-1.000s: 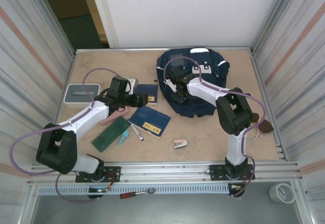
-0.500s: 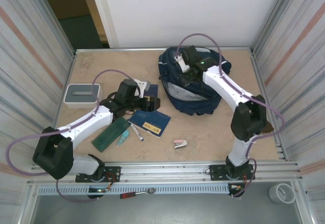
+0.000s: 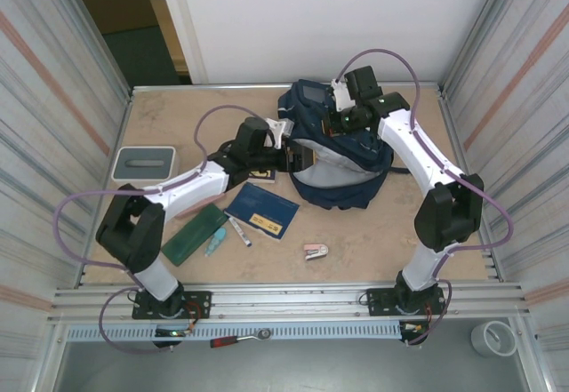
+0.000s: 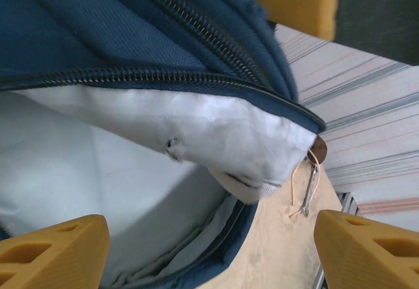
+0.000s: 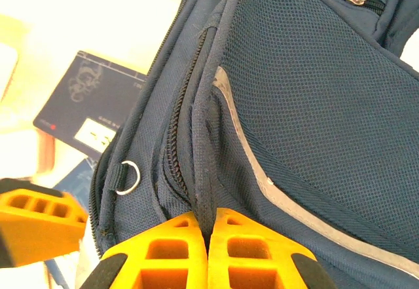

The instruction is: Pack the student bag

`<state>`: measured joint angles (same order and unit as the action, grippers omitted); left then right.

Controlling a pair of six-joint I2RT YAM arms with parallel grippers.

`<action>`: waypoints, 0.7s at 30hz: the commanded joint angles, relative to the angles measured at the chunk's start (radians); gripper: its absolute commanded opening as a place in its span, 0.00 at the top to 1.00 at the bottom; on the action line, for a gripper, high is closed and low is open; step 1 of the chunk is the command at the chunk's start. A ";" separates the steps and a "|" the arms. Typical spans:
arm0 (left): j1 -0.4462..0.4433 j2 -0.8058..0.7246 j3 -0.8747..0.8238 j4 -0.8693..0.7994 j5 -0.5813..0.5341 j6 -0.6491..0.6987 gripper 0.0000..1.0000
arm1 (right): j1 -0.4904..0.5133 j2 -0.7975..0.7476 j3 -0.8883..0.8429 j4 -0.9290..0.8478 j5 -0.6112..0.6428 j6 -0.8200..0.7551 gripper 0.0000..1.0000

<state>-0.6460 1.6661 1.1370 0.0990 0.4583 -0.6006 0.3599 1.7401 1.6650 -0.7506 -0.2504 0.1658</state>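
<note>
Your right gripper (image 5: 208, 217), at the bottom centre of the right wrist view, has its orange fingers pressed together on a narrow fold of navy fabric beside a zipper line. That fold belongs to the student bag (image 5: 314, 105), whose mesh panel and pale reflective stripe run across the right of that frame.

Your left gripper (image 4: 211, 223) has its jaws spread wide. One finger sits in each lower corner of the left wrist view, with nothing between them. It faces into the bag's mouth, where pale grey lining (image 4: 131, 164) shows under a dark zipper (image 4: 163, 79).

In the top view the bag sits upper centre on the table (image 3: 178, 116), near the far edge, with both arms reaching to it.

This looks like the step of holding the mouth open for loading. Hold the right pinch raised and steady so the opening does not sag shut. Send the empty left jaws for the navy booklet (image 5: 91, 109), which lies just beside the bag at the upper left of the right wrist view. Slide it in flat along the lining, clear of the zipper teeth.

The booklet carries a faint pale emblem and a white label with a red dot. Its writing is too small to read. No brand is legible on the bag.
</note>
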 commanded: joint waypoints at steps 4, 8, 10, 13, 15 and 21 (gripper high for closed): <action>-0.024 0.043 0.024 0.143 0.062 -0.116 0.17 | -0.002 -0.034 -0.001 0.088 -0.083 0.104 1.00; -0.024 0.062 0.028 0.168 0.066 -0.129 0.17 | -0.003 -0.028 -0.007 0.106 -0.103 0.131 1.00; -0.017 0.074 0.038 0.166 0.065 -0.121 0.22 | -0.002 -0.026 -0.005 0.109 -0.110 0.139 1.00; 0.003 0.090 0.043 0.184 0.077 -0.124 0.38 | -0.007 -0.024 -0.008 0.098 -0.091 0.137 1.00; 0.015 0.101 0.048 0.197 0.093 -0.122 0.50 | -0.012 -0.024 -0.015 0.092 -0.091 0.135 1.00; 0.053 0.124 0.070 0.251 0.184 -0.071 0.85 | -0.026 -0.024 -0.033 0.075 -0.098 0.114 1.00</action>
<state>-0.6140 1.7832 1.1698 0.2886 0.5816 -0.7082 0.3500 1.7405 1.6318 -0.6994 -0.3161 0.2619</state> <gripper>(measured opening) 0.187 0.041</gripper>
